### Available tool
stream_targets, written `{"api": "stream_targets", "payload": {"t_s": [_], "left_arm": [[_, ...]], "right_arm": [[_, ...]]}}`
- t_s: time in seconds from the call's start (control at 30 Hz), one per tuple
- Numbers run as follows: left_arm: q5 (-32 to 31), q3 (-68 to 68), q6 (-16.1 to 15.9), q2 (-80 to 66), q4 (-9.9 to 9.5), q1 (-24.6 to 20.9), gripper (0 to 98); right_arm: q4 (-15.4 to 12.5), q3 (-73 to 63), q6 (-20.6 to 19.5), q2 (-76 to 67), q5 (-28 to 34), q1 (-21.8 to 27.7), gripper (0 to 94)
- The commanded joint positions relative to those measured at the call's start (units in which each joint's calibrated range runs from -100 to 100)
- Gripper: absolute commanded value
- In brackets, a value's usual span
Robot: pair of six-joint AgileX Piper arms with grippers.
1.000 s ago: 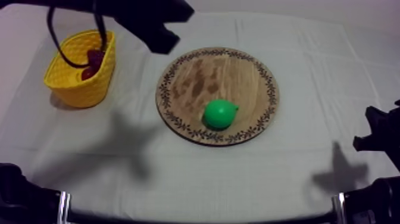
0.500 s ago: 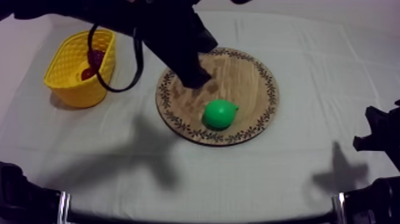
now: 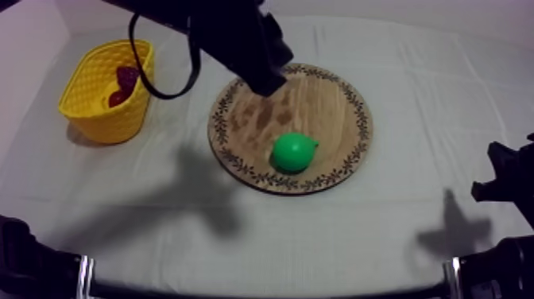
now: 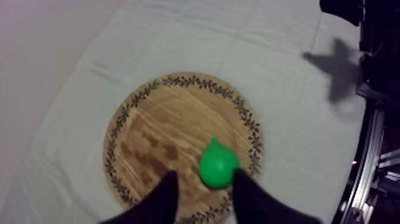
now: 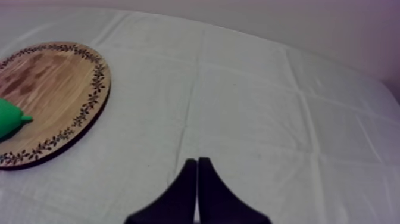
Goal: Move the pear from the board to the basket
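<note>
A green pear (image 3: 294,151) lies on the near part of the round wooden board (image 3: 330,99) with a patterned rim. My left gripper (image 3: 268,79) hangs above the board's far left part, short of the pear. Seen from the left wrist, its black fingers (image 4: 159,201) are apart with nothing between them, and the pear (image 4: 218,167) sits just beyond their tips on the board (image 4: 155,131). The yellow basket (image 3: 89,105) stands at the far left. My right gripper (image 5: 197,162) is shut into a narrow wedge over bare cloth, right of the board (image 5: 53,77) and pear (image 5: 8,120).
A small red fruit (image 3: 124,83) lies in the basket. My right arm (image 3: 502,179) rests low at the table's right edge. Open cloth stretches in front of and to the right of the board. A metal frame (image 4: 363,161) runs along the table edge.
My left arm shifted a little near the board's far left part. The pear, the basket and the right arm stayed put.
</note>
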Motion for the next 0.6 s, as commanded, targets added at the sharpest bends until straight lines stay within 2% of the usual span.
{"api": "stream_targets", "payload": {"t_s": [0.0,0.07,0.17,0.37,0.57], "left_arm": [[3.4,-0.1,0.2,0.2,-0.1,0.0,76.4],[5.9,-0.2,0.1,0.3,-0.07,0.0,86.4],[8.0,-0.1,-0.2,0.3,-0.03,0.1,92.8],[8.9,0.6,-0.7,0.7,0.03,0.2,95.8],[6.1,3.8,-1.4,1.8,0.12,0.1,96.1]], "right_arm": [[0.0,0.1,0.1,0.0,0.0,0.0,0.5],[0.0,0.1,0.1,0.0,0.0,0.0,0.5],[0.0,0.1,0.1,0.0,0.0,0.0,0.5],[0.0,0.1,0.1,0.0,0.0,0.0,0.5],[0.0,0.1,0.1,0.0,0.0,0.0,0.5]]}}
